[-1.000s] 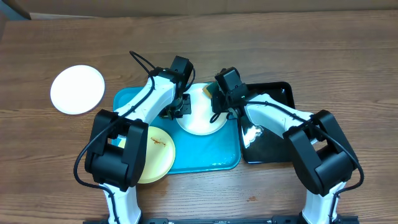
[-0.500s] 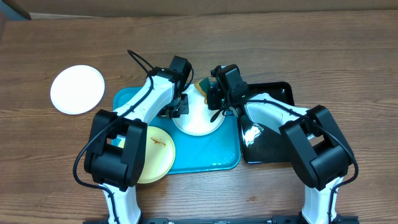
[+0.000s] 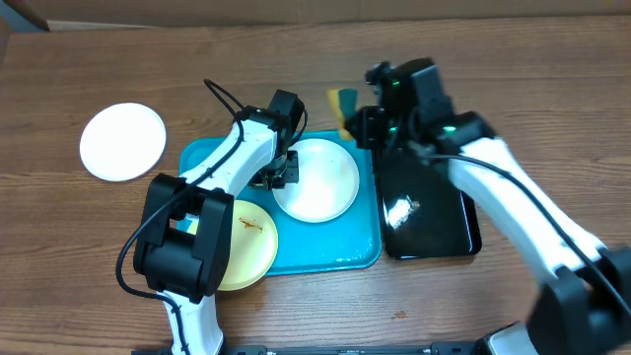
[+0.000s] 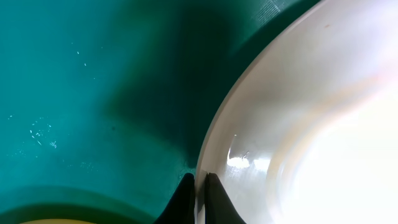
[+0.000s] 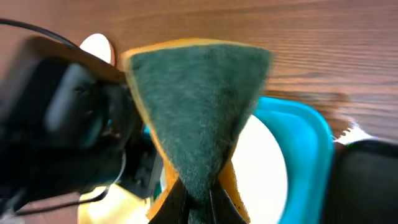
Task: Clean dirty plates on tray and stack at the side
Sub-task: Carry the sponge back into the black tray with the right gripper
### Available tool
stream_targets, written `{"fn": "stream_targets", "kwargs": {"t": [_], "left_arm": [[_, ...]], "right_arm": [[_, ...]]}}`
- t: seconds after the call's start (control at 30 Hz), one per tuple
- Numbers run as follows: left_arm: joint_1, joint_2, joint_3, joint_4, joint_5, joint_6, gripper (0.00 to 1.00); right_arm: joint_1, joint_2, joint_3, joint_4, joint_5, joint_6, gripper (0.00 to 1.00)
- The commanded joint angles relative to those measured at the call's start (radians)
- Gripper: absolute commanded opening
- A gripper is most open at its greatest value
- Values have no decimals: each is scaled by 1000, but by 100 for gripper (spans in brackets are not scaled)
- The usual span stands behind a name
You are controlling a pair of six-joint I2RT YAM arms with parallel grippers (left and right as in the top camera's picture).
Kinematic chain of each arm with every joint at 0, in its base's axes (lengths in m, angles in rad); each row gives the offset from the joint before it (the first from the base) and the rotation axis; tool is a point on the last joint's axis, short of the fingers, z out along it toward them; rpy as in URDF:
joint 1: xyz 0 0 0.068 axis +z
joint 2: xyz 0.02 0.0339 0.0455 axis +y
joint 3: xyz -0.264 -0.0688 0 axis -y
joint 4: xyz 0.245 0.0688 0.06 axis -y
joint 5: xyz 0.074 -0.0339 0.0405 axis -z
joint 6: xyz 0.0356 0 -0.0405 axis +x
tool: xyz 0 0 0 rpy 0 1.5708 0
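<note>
At 10 o'clock from the tray (image 3: 340,254) we saw 1 white plate (image 3: 122,142) lying on the table (image 3: 552,94). A pale yellow plate (image 3: 246,247) sat at the tray's 7 o'clock corner, overhanging the rim. The left gripper (image 4: 200,194) was clenched on the 9 o'clock rim of a 2nd white plate (image 3: 320,182) inside the tray. Past 12 o'clock, the right gripper (image 5: 198,200) pinched a green-and-yellow sponge (image 3: 343,103) over the wood. A black tray (image 3: 434,222) lay at 3 o'clock, just beside.
</note>
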Motion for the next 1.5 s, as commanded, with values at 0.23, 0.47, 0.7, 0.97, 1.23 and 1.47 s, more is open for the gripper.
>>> {"fn": "stream_targets", "kwargs": {"t": [0.23, 0.47, 0.7, 0.97, 1.23, 1.47], "left_arm": [[-1, -6, -9, 12, -27, 26, 5], [-1, -6, -9, 8, -12, 27, 4], [-1, -6, -9, 8, -3, 27, 4], [-1, -6, -9, 7, -1, 27, 4], [-1, -6, -9, 0, -2, 27, 4], [-1, -6, -9, 0, -1, 27, 4]], "right_arm": [[38, 16, -10, -161, -14, 29, 4], [139, 152, -60, -36, 55, 227, 4], [195, 311, -66, 106, 60, 246, 4], [157, 366, -65, 99, 164, 245, 4], [69, 366, -63, 96, 117, 245, 4], [12, 319, 14, 96, -110, 215, 4]]}}
